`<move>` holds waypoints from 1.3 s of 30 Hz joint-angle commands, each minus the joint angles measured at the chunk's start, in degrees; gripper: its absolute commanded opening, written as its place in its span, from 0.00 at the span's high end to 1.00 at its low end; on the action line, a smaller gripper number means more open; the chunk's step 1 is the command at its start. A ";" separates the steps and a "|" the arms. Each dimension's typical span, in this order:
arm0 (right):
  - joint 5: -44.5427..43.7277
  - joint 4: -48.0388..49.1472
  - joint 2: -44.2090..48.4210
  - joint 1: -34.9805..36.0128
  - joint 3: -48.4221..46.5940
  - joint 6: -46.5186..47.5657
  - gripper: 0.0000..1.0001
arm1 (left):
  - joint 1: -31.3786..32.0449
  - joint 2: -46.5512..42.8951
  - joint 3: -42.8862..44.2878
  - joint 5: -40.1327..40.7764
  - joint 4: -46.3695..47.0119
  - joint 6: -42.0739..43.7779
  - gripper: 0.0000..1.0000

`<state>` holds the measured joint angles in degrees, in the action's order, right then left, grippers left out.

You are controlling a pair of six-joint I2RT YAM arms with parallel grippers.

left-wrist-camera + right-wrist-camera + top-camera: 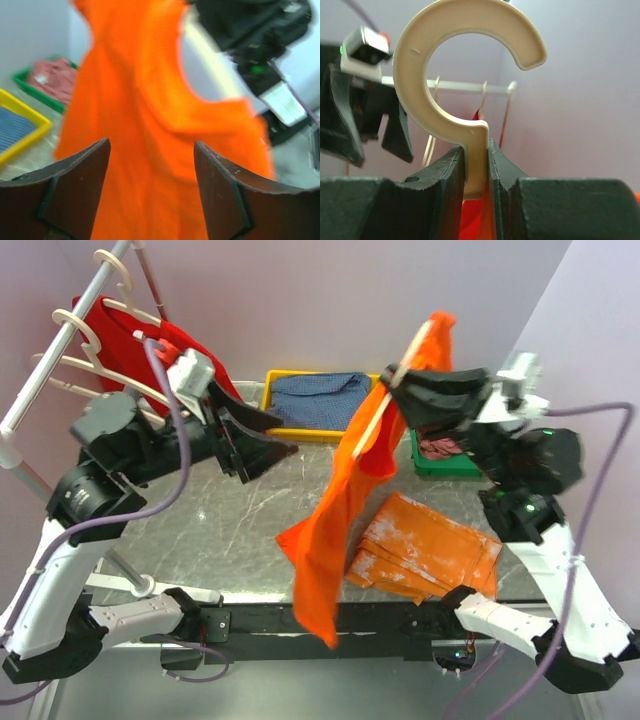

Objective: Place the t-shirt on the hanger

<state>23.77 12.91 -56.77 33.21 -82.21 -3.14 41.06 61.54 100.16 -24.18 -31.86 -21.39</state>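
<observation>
The bright orange-red t-shirt (330, 530) hangs on the cream hanger (368, 420), which is held tilted in the air above the table's middle. The shirt's lower end drapes past the table's front edge. My right gripper (405, 388) is shut on the neck of the hanger's round hook (465, 65); in the right wrist view the gripper (476, 150) clamps it, with a strip of t-shirt (475, 220) below. My left gripper (272, 445) is open and empty, left of the shirt. In the left wrist view the gripper (151, 145) faces the t-shirt (150, 110) without touching it.
A clothes rack (60, 350) at the far left carries more cream hangers and a darker red t-shirt (185, 345). A yellow tray (268, 400) with blue cloth and a green bin (445, 472) stand at the back. A folded lighter-orange cloth (430, 540) lies at front right.
</observation>
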 commanded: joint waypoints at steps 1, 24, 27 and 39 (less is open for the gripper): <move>8.65 4.14 -2.55 -2.18 7.49 -4.07 1.00 | -0.10 -1.33 -5.22 -12.16 3.99 -6.81 0.32; 12.36 14.43 -6.59 -4.12 14.89 -9.17 1.00 | -5.64 -3.27 -27.29 -32.05 21.38 -29.49 0.37; 11.04 14.16 -6.86 -4.21 15.15 -8.55 1.00 | -5.64 -3.18 -28.44 -33.73 24.64 -31.61 0.35; 3.92 12.58 -7.47 -1.22 14.98 -4.69 1.00 | -5.55 0.68 -24.67 -27.95 17.28 -27.57 0.46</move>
<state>31.86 22.87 -64.14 30.22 -66.06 -10.24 35.70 61.19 72.05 -54.87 -12.49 -51.37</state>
